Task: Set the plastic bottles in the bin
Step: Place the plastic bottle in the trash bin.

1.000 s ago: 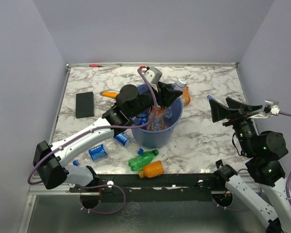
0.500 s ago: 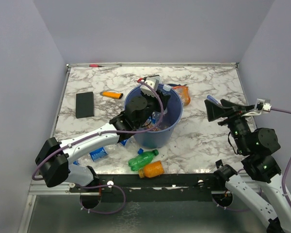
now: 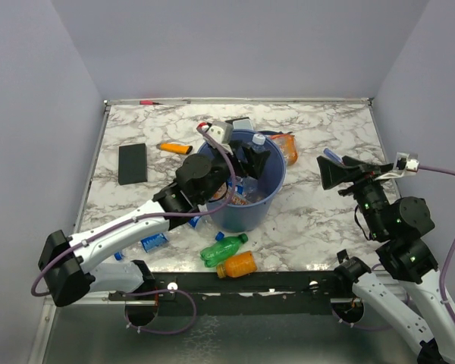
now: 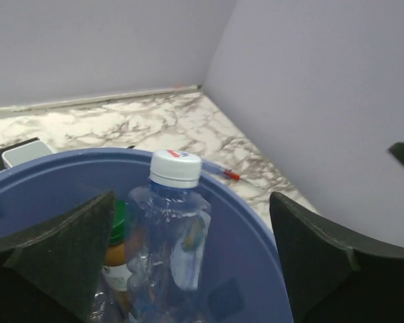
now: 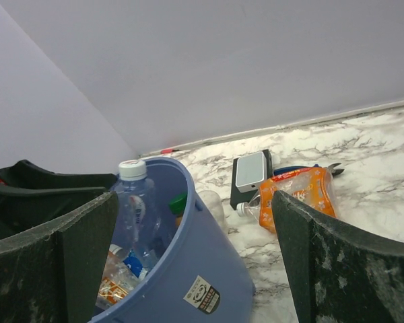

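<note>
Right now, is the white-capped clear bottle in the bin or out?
In: the white-capped bottle stands upright within the bin, its blue wall around it.

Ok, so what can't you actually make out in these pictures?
- Bin contents, top view: the left arm and its fingers cover much of the opening, so no bottle count.
- Green-capped bottle, left wrist view: mostly behind a finger.
- Clear bottles by the bin, top view: partly under the left arm.
- Sticker on the bin, right wrist view: too small to read.
</note>
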